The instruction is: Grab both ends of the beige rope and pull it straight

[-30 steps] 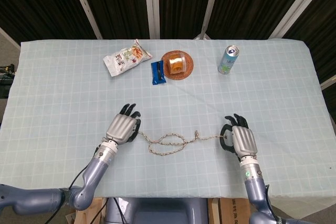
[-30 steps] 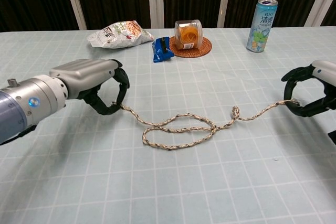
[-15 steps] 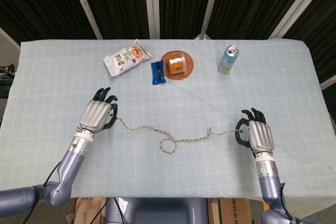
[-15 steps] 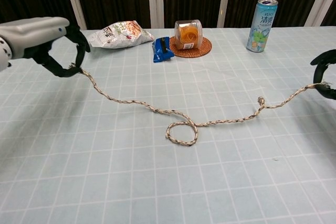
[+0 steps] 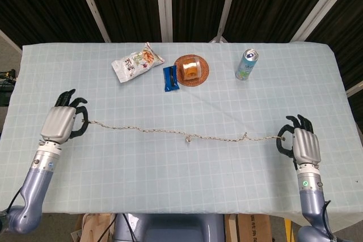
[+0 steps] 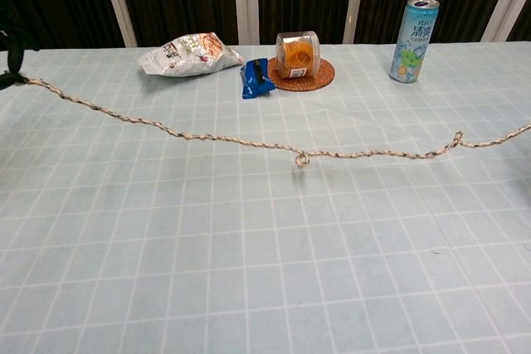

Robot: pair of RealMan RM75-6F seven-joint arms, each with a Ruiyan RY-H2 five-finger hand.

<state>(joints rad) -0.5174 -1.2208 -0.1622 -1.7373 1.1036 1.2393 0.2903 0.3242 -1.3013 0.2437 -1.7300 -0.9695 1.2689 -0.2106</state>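
Near half of the table (image 5: pixel 181 185) lies open; snack bag (image 5: pixel 136 62), coaster (image 5: pixel 191 70) and can (image 5: pixel 247 64) line the far edge

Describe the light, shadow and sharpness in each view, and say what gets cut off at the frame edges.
Head view: even overhead light, sharp throughout; both hands, left and right, show whole, holding the rope. Chest view: also sharp, with a faint shadow under the rope's small knot and mild shine on the can; the right hand is cropped out and only a sliver of the left hand shows.

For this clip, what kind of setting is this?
Probably a lab or test booth: a table under a checked cloth, dark curtain panels behind, staged props like a drink can and snack bag.
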